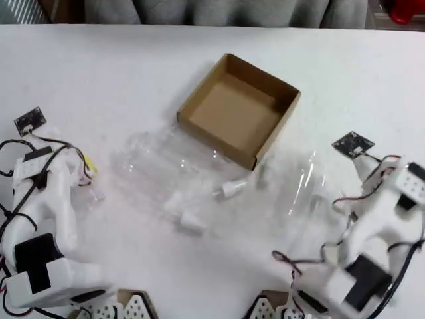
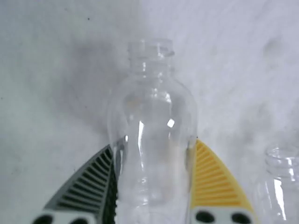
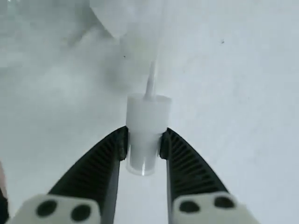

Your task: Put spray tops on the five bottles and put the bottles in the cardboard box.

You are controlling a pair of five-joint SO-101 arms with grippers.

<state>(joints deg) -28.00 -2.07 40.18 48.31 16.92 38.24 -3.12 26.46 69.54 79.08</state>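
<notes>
My left gripper (image 2: 154,151) is clenched on the body of a clear plastic bottle (image 2: 152,102), one jaw on each flank. Its threaded neck is bare. I hold it near the left edge of the white tabletop (image 1: 99,66). My right gripper (image 3: 143,140) pinches a white cylindrical spray top (image 3: 147,116) by its collar, with the thin dip tube (image 3: 150,77) pointing away from me, near the right edge.

I judge this a capping step, with both halves in hand but not yet joined. Next I must bring them together, line the tube up with the neck, slide it in and seat the collar.

Between my arms lie more clear bottles (image 1: 159,159), too faint to count, and four loose white spray tops (image 1: 234,188). The open brown cardboard box (image 1: 216,139) sits just beyond them, towards the far edge.
</notes>
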